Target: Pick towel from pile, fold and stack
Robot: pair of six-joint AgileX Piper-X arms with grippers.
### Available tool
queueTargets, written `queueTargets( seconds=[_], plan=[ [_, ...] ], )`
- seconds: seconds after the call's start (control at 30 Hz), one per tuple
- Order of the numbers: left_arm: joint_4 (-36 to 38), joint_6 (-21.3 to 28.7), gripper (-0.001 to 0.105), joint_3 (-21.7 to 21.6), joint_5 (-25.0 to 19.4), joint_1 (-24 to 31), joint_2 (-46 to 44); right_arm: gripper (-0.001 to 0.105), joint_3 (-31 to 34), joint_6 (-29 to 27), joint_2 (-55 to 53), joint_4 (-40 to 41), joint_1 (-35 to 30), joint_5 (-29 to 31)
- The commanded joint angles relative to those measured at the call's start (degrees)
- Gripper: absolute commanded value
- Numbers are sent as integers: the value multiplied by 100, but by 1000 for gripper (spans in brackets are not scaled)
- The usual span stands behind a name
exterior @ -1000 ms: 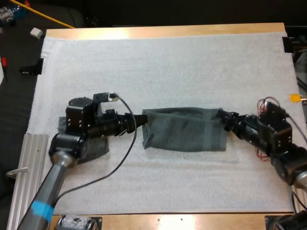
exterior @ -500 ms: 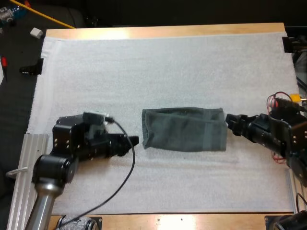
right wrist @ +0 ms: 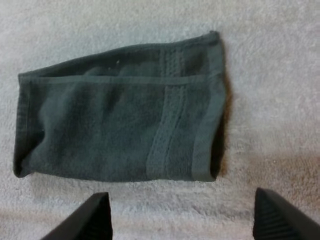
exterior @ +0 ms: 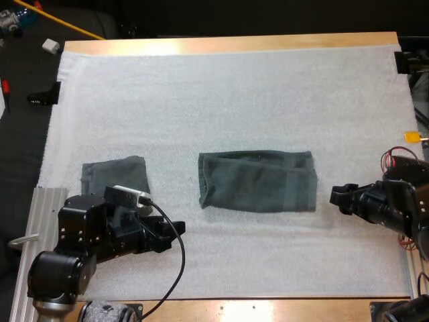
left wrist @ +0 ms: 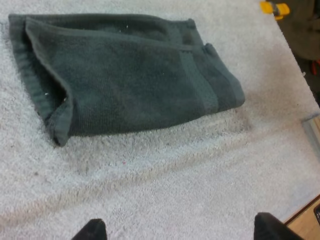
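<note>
Our left gripper (exterior: 174, 233) and right gripper (exterior: 337, 198) are spread wide, holding nothing; the folded towel (exterior: 257, 181) may unfold if we catch its loose edge

Second towel (exterior: 115, 176), near the mat's (exterior: 234, 100) left edge: near side covered by the left arm (exterior: 84, 231), full outline not traceable.

Folded towel (exterior: 257, 181), mid-mat: inner layers and underside hidden under its own top fold.

Left gripper (left wrist: 182, 231): fingertips (left wrist: 94, 231) alone entered the wrist view, the rest cut off. Right gripper (right wrist: 182, 220): same, tips cut at the picture's edge.

Right arm (exterior: 402, 208) cut off past the mat's right edge.

Small objects (exterior: 51, 45) beyond the table's (exterior: 234, 44) far left corner: too small to identify.
</note>
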Motion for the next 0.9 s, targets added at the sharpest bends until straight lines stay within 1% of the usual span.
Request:
queueTargets(
  seconds=[0.0, 0.13, 0.23, 0.47, 0.6, 0.73, 0.77, 0.8, 0.87],
  plan=[
    [-24, -15, 58, -29, -112, -23, 19, 58, -21, -85, -11, -28, -8, 59],
    [-21, -31, 58, -28, -174, -39, 16, 58, 3, -211, 161, -175, -24, 259],
    [-24, -31, 58, -28, -157, -51, 16, 58, 14, -310, 503, -379, -41, 350],
    [5, -30, 58, -37, -76, -55, 17, 58, 47, -384, 1584, -940, -51, 182],
    [13, -25, 58, -44, -65, -53, 5, 58, 63, -450, 2101, -1224, -271, -146],
    [33, -27, 58, -45, -52, -51, 10, 58, 75, -572, 2555, -1474, -644, -625],
    [20, 0, 58, -29, -82, -24, 5, 58, 31, -496, 2453, -1392, -601, -479],
    [11, -11, 58, -36, -83, -17, -7, 58, 11, -464, 2554, -1423, -795, -640],
    [18, 5, 58, -29, -62, -7, -9, 58, 5, -524, 2926, -1623, -1154, -1226]
  ],
)
